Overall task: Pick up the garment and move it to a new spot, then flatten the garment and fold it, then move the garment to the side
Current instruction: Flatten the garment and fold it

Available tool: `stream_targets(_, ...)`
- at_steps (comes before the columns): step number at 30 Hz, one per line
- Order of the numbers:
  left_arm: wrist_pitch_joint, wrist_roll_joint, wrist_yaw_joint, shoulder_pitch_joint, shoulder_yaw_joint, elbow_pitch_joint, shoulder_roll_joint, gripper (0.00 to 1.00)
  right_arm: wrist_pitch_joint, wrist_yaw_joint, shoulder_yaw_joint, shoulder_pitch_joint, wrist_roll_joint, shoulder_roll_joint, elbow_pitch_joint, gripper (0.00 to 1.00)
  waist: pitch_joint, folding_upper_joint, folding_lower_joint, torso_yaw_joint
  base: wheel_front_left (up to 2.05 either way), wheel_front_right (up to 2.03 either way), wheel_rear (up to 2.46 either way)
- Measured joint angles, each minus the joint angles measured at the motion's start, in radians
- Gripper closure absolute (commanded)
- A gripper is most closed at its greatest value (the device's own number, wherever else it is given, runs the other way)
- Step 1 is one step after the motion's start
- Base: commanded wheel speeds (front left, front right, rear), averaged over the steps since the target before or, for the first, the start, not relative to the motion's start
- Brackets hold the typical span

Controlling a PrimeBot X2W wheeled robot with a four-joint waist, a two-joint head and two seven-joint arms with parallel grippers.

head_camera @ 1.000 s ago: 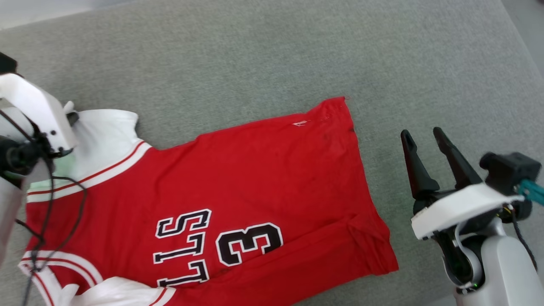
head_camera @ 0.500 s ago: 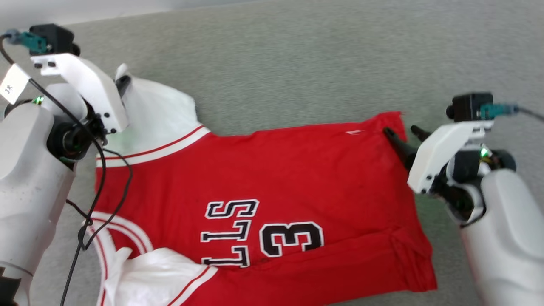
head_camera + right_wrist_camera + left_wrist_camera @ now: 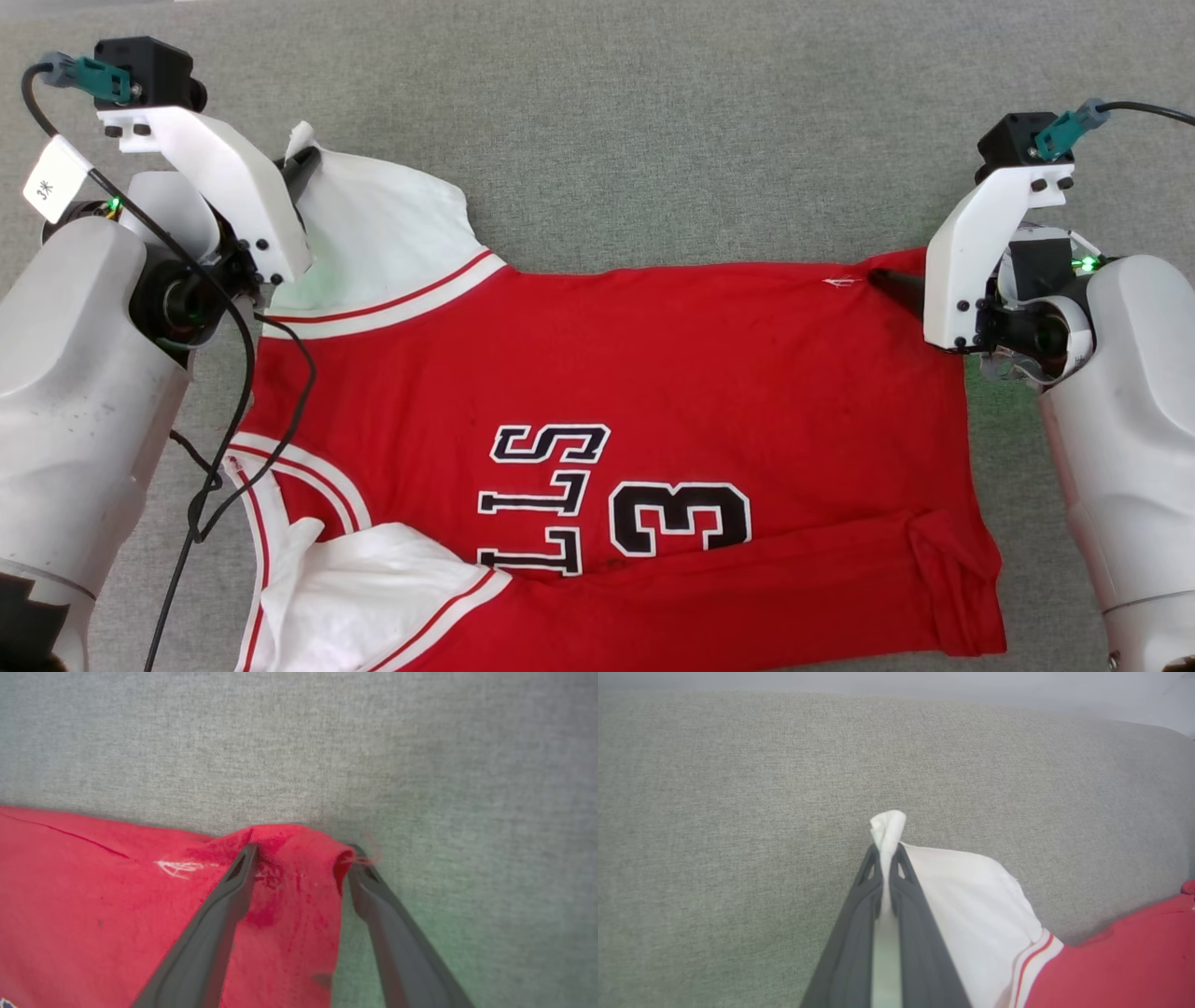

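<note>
Garment (image 3: 607, 373) spread mid-frame, lower edge folded in. My left gripper (image 3: 301, 171) pinches white sleeve (image 3: 383, 224), upper left. Right gripper (image 3: 303, 850) wide apart, straddling red hem corner (image 3: 289, 877), holding nothing. I judge folding underway; side move remains.

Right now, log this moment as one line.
left gripper: shut on white sleeve of red jersey garment | right gripper: open around its red hem corner

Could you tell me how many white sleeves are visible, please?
2, both on the red jersey shirt. One white short sleeve is far left, pinched by the left gripper; the other lies crumpled near left.
</note>
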Motion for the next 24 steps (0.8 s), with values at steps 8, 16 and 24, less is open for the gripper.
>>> stream_targets(8,-0.035,0.007,-0.018,0.002,-0.003,0.018,0.007,1.0,-0.052,-0.001,-0.002,0.001,-0.003,0.008,0.001,1.0,-0.032,0.0,0.0001,-0.006,0.0,0.0,0.0)
stream_targets(16,-0.114,-0.011,-0.009,0.077,0.028,-0.027,0.033,1.0,-0.131,-0.001,-0.025,0.067,0.013,-0.015,-0.117,1.0,-0.116,0.0,0.0001,-0.004,0.0,0.0,0.0)
stream_targets(24,-0.214,-0.063,0.057,0.363,0.067,-0.202,0.088,1.0,-0.16,-0.001,-0.04,0.304,0.023,-0.023,-0.251,1.0,-0.22,0.0,0.0,0.005,0.0,0.0,0.0)
